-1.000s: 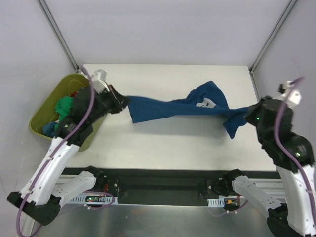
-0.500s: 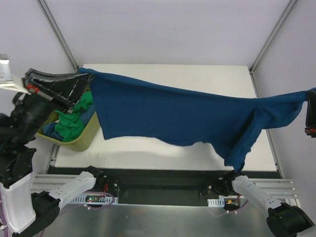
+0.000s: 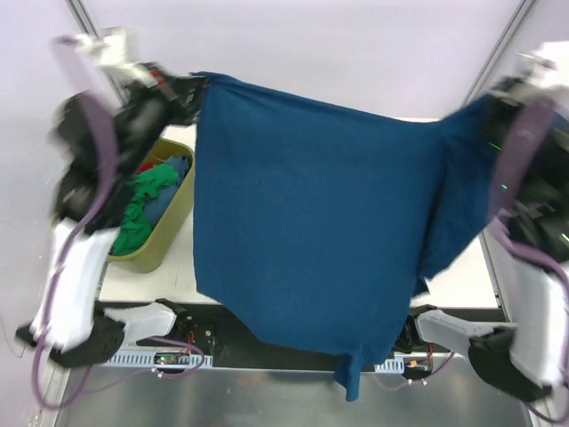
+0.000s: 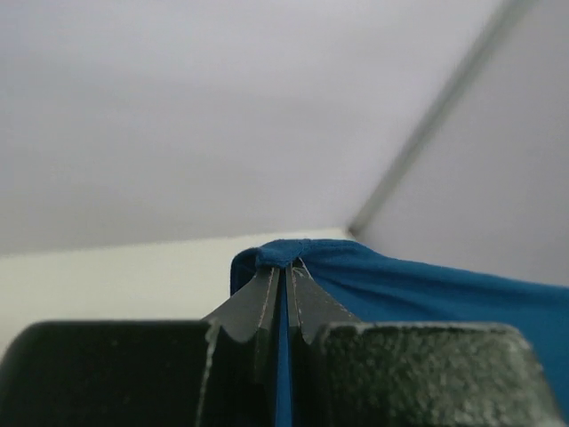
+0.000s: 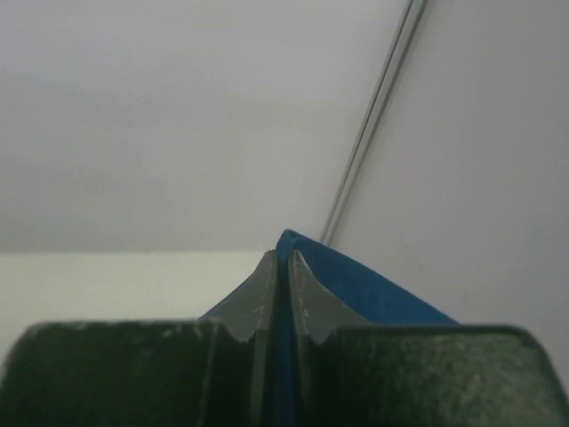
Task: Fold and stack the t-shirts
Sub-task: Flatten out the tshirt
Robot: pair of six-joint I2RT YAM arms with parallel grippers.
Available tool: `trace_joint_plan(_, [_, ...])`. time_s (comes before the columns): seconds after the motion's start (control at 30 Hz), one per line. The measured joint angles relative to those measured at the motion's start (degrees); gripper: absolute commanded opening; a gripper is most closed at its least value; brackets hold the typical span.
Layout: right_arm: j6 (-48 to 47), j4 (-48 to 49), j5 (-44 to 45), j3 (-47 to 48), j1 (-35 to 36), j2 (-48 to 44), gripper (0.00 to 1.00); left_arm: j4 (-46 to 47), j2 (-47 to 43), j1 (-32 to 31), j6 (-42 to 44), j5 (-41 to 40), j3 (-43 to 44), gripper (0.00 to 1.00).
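A dark blue t-shirt (image 3: 311,213) hangs spread out high above the table, stretched between both arms; its print does not show. My left gripper (image 3: 197,89) is shut on its top left corner, cloth (image 4: 286,253) bunched at the fingertips in the left wrist view. My right gripper (image 3: 487,105) is shut on the top right corner, blue cloth (image 5: 356,280) pinched between its fingers. The shirt's lower edge drops past the table's near edge. More t-shirts, green (image 3: 147,191), blue and a bit of red, lie crumpled in the tub.
An olive-green tub (image 3: 164,222) stands at the table's left edge. The white table (image 3: 458,280) is mostly hidden behind the hanging shirt. Frame posts rise at the back corners.
Both arms have risen sharply, lifting the blue shirt off the table. It went from a twisted band to a wide sheet hanging open between the grippers.
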Motion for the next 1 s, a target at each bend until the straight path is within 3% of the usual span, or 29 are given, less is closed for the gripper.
trace_joint_plan(0.13, [-0.8, 4.2, -2.6, -9.1, -6.4, 12.6, 0.05, 0.8, 15.7, 0.2, 3.4, -14.5, -1.7, 0.02])
trace_joint_plan(0.2, [0.7, 5.2, -5.8, -12.3, -9.9, 20.0, 0.07, 1.2, 26.2, 0.7, 4.8, -20.0, -1.6, 0.20])
trace_joint_plan(0.23, [1.7, 5.3, -8.4, -13.4, -11.9, 25.4, 0.14, 0.9, 31.7, 1.0, 5.2, -21.4, -0.8, 0.58])
trace_joint_plan(0.3, [3.4, 5.0, -11.5, -13.1, -13.7, 34.8, 0.33, -0.6, 42.6, 1.6, 6.7, -23.7, 1.5, 0.98])
trace_joint_plan(0.33, [4.2, 4.5, -13.0, -12.2, -14.4, 39.8, 0.57, -2.6, 47.7, 1.9, 6.7, -24.3, 3.5, 0.99])
trace_joint_plan(0.47, [7.6, -0.8, -17.6, -2.8, -14.9, 58.0, 0.97, -7.8, 60.5, 2.4, 6.6, -24.5, 8.7, 0.99])
trace_joint_plan(0.57, [10.2, -3.8, -19.7, -2.8, -14.7, 61.7, 0.97, -11.3, 61.1, 2.7, 6.0, -23.6, 8.7, 0.99])
trace_joint_plan(0.67, [13.6, -3.3, -20.9, -9.2, -14.6, 57.1, 0.97, -10.5, 57.1, 2.6, 4.1, -21.1, 6.5, 0.99])
trace_joint_plan(0.87, [23.8, -1.7, -23.5, -31.4, -14.6, 34.2, 0.97, -9.0, 44.3, 2.1, -2.0, -11.6, -7.3, 0.99])
trace_joint_plan(1.0, [29.8, -1.2, -27.5, -44.9, -14.6, 23.3, 0.97, -8.3, 41.3, -0.1, -5.6, -6.3, -17.0, 0.99])
